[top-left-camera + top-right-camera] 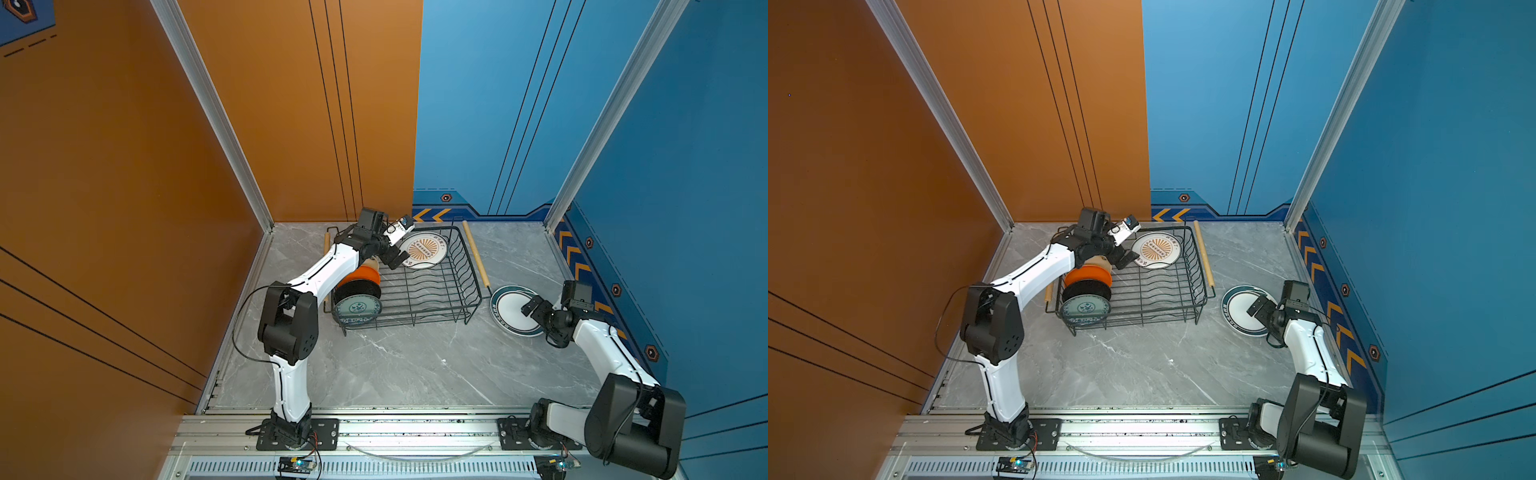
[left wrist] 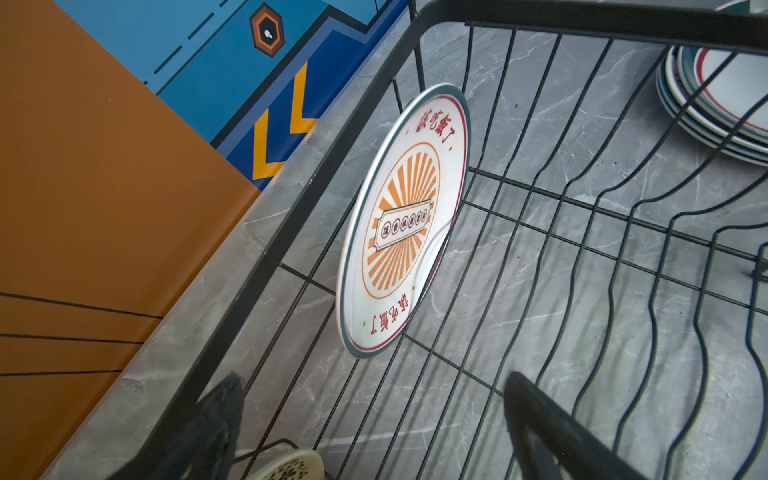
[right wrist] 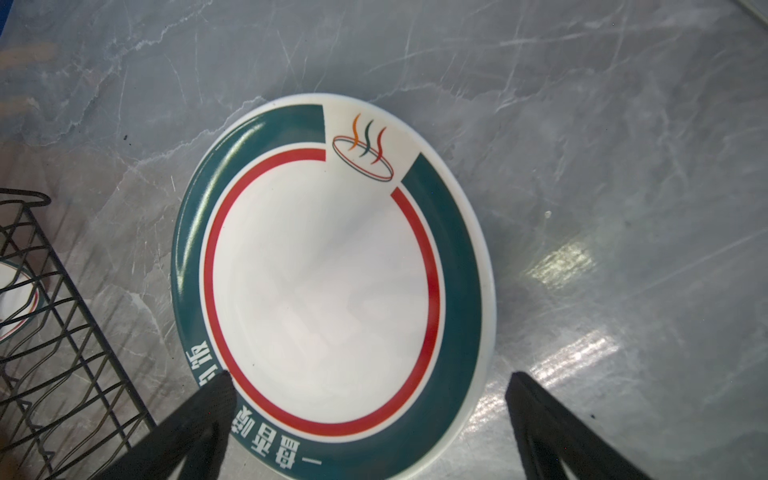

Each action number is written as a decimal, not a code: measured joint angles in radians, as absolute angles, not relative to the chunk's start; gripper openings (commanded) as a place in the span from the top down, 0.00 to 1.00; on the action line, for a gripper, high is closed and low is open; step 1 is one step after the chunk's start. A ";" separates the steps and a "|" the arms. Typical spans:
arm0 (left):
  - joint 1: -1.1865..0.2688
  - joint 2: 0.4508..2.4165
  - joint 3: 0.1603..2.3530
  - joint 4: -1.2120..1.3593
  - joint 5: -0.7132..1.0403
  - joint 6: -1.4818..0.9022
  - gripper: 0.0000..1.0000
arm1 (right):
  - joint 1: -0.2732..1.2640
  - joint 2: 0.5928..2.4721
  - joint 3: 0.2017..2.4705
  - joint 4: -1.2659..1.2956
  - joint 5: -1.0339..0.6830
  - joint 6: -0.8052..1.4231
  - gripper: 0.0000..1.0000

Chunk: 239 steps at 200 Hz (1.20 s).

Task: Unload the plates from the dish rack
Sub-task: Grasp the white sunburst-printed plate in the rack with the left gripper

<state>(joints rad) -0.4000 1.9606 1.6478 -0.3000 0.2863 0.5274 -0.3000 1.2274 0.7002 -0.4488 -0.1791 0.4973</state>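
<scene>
Okay, so starting on the left: a plain orange plate (image 1: pixel 361 274), a black plate (image 1: pixel 359 289) and a pale blue patterned plate (image 1: pixel 358 309) are standing on edge in a row at the left end of the black wire dish rack (image 1: pixel 465 274) with its light wooden rod handles (image 1: pixel 476 257), and a cream plate (image 2: pixel 291 467) is peeking out behind them. The left gripper (image 1: pixel 397 259) is hanging just past that row over the rack's inside, jaws spread wide and pinching nothing. It's pointing at the white plate with the orange sunburst (image 1: pixel 424 250), which is leaning on its edge against the rack's far wall, near the fingers but not touching them. Looks to me like the step in hand is lining up for that sunburst plate. The next move is probably going to need one finger slipping behind the rim, and that's tight since the plate is resting on the wires. Right of the rack, a stack of white plates with dark green rims (image 1: pixel 509 311) is lying flat on the grey marble-look tabletop (image 1: pixel 415 365), so part of the unloading is done. The right gripper (image 1: pixel 532 304) is hovering over that stack, jaws wide apart, holding nothing.
</scene>
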 measured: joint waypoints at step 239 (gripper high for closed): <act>-0.410 2.225 1.876 -0.310 0.462 0.605 0.33 | -0.295 1.263 0.701 -0.402 -0.235 0.494 0.00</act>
